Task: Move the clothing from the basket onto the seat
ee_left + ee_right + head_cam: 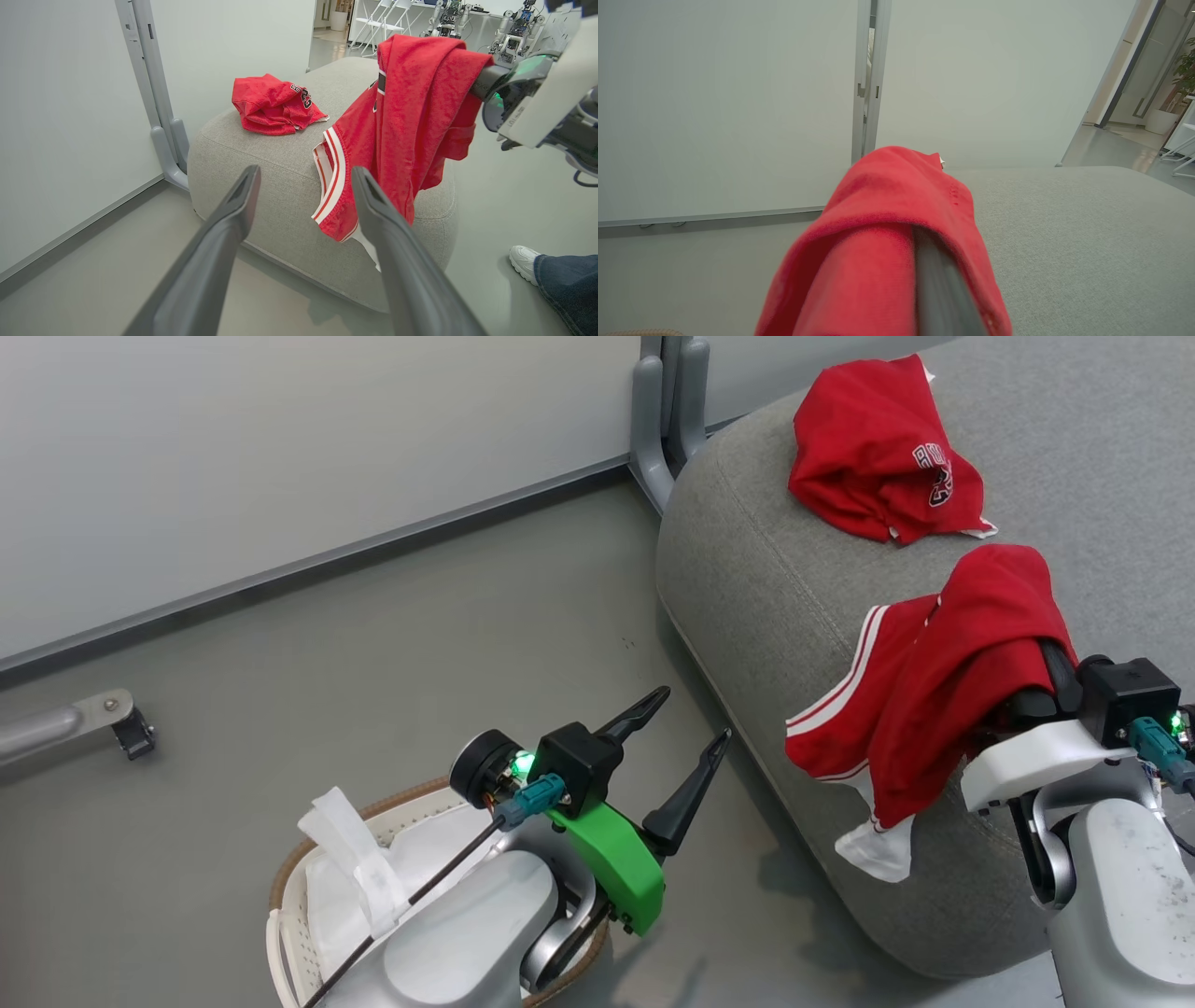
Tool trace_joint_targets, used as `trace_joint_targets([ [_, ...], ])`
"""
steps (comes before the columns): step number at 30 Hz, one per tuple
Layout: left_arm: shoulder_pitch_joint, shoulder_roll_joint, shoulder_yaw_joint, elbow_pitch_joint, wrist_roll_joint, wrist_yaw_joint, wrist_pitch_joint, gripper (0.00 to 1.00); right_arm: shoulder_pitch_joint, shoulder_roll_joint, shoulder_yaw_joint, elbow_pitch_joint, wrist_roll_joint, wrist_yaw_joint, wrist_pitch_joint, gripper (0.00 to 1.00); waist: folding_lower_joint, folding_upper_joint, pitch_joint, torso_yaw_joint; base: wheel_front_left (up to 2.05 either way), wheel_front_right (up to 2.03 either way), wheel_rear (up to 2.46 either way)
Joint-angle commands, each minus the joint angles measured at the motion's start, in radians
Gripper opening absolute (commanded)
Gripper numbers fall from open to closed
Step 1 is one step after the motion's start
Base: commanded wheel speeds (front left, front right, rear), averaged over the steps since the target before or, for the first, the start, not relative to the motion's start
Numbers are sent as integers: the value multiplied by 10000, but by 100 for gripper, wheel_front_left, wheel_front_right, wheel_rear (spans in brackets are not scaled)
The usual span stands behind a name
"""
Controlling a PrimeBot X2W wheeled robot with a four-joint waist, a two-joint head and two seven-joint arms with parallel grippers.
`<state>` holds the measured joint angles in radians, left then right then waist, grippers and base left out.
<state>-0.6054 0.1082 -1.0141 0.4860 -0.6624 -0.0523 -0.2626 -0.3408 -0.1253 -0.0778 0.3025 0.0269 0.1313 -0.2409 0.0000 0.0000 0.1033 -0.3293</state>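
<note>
Rightward, the right gripper (1060, 667), closed, carries a striped red garment (952, 681) draped over its fingers, the hem hanging down past the seat's (747, 579) rounded edge. A lettered red garment (868, 448) lies crumpled on the seat top near its far corner. The left gripper (695, 713) is spread wide and empty above the floor between basket (289, 887) and seat. Bare floor (373, 663) separates basket and seat.

Clothing (878, 448) on seat (747, 579); basket (291, 915) on floor (373, 663) left of seat
</note>
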Motion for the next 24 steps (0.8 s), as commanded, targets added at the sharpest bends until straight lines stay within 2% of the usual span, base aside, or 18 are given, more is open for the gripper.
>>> trace_joint_targets([
  [1, -83, 9, 30, 16, 136, -49, -30, 100, -48, 12, -55, -14, 42, -11, 0, 0, 0, 0, 345, -198, 0, 0, 0],
  [7, -338, 16, 73, 101, 310, -117, -31, 100, -584, -70, -266, 301, 48, -11, 19, 0, 0, 0, 835, 97, 0, 0, 0],
  [13, -644, 204, 106, -96, 569, -5, -30, 100, -2072, -484, -403, 751, -28, -12, 93, 0, 0, 0, 1582, 458, 0, 0, 0],
  [15, -755, 256, 102, -193, 676, 57, -25, 100, -2736, -750, -424, 859, -17, -11, 209, 0, 0, 0, 1870, 616, 0, 0, 0],
  [24, -1330, 515, 50, -731, 1017, 207, 108, 100, -5978, -2798, -795, 1057, -23, -12, 1311, 0, 0, 0, 3188, 1409, 0, 0, 0],
])
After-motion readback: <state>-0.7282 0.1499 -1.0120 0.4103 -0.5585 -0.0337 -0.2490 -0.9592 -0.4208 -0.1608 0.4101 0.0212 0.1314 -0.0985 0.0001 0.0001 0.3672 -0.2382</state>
